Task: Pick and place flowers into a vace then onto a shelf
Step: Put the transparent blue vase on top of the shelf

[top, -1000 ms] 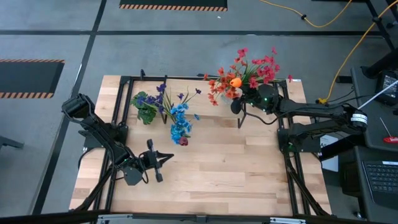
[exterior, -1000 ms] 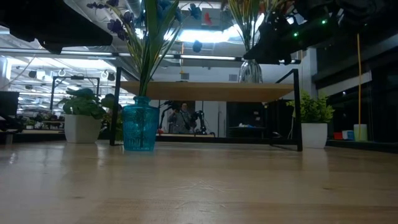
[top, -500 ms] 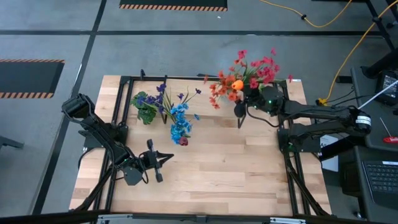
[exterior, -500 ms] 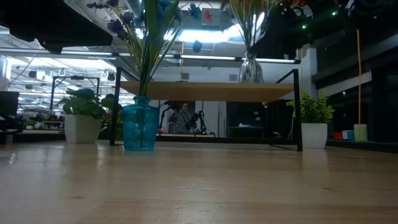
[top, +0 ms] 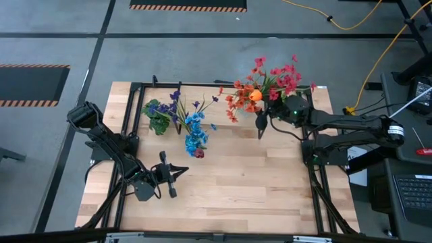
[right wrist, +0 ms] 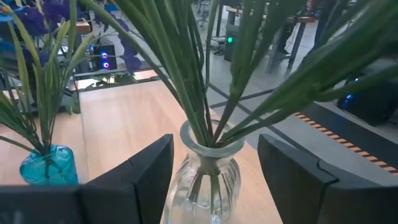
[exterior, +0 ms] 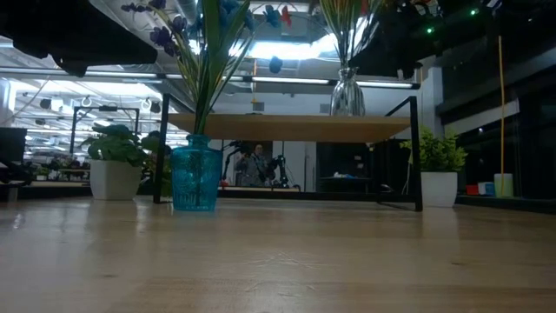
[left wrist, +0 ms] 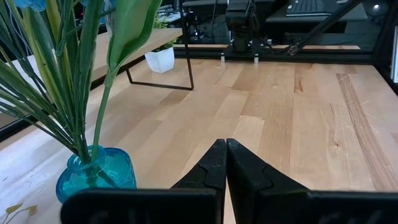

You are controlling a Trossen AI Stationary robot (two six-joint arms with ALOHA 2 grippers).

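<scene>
Where the shelf [exterior: 295,127] spans the wooden table [exterior: 278,261], clear vase [exterior: 347,92] on it.

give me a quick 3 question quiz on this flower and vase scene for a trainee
1. True or false: the clear vase stands on the shelf.
2. Which vase stands on the tabletop in front of the shelf? A) the blue vase B) the clear vase C) neither
3. Fill in: the fingers of the left gripper are ____, while the right gripper has its fingers on either side of the clear vase with gaps.

Key
1. True; its base sits on the plank in the low view.
2. A
3. shut, holding nothing.
</scene>
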